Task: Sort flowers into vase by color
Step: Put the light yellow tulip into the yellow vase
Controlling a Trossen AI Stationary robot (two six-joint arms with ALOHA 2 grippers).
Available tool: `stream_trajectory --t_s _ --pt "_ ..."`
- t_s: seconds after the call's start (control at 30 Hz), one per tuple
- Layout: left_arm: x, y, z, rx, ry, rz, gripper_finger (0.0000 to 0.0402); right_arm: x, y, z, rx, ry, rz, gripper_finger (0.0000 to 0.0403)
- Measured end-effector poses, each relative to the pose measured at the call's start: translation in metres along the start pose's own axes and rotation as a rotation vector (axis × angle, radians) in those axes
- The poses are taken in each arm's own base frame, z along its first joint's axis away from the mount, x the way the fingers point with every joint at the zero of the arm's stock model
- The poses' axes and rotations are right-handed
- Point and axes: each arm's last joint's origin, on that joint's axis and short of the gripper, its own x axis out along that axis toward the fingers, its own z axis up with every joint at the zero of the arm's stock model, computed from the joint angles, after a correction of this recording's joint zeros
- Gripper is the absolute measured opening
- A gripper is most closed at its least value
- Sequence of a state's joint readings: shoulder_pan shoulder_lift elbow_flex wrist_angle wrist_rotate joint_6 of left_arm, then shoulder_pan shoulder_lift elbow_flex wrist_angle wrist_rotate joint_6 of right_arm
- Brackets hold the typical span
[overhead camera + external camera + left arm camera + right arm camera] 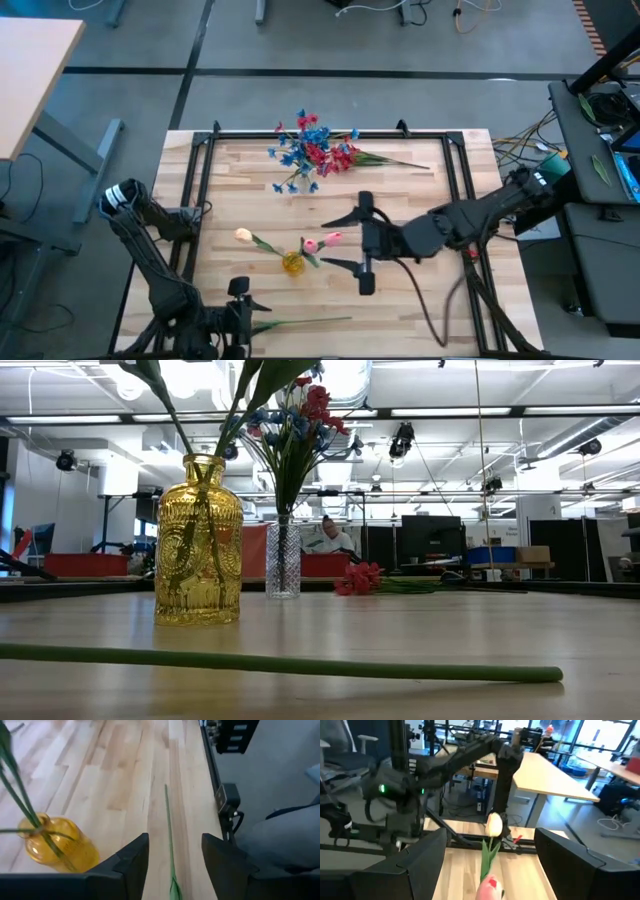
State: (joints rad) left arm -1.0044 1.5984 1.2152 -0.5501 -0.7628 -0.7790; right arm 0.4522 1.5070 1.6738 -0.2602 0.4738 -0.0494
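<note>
Left gripper point(172, 865) is hovering above a thin green stem point(310, 322) lying flat at the near table edge, fingers parted, not yet pinching. The stem looks light, springy, slick plastic; mid-stem grip seems best. Right gripper point(345, 240) is hovering wide open beside the ribbed amber vase point(292, 263), which is holding tulips point(243, 236).

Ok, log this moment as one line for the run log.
left gripper: above green stem, near edge | right gripper: open beside yellow vase with tulips | clear vase: red and blue flowers
</note>
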Motion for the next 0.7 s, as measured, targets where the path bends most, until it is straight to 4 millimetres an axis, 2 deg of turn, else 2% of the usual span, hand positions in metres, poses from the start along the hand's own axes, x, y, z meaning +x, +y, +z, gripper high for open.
stream_trajectory --t_s 0.17,0.3,0.53,0.7 --pt "0.014 -0.008 -0.013 -0.03 0.042 0.014 0.0202 -0.026 0.016 0.023 0.045 0.012 0.044 0.0293" --pt "0.021 -0.014 -0.019 -0.048 0.075 0.006 0.022 -0.038 0.041 0.021 0.042 0.026 0.085 0.0288" --pt "0.034 -0.033 -0.03 -0.016 0.132 -0.012 0.0224 -0.037 0.096 -0.009 0.023 0.121 0.138 0.0274" --pt "0.034 -0.05 -0.03 0.001 0.136 -0.027 0.0224 -0.005 0.13 -0.054 0.053 0.258 0.119 0.0263"
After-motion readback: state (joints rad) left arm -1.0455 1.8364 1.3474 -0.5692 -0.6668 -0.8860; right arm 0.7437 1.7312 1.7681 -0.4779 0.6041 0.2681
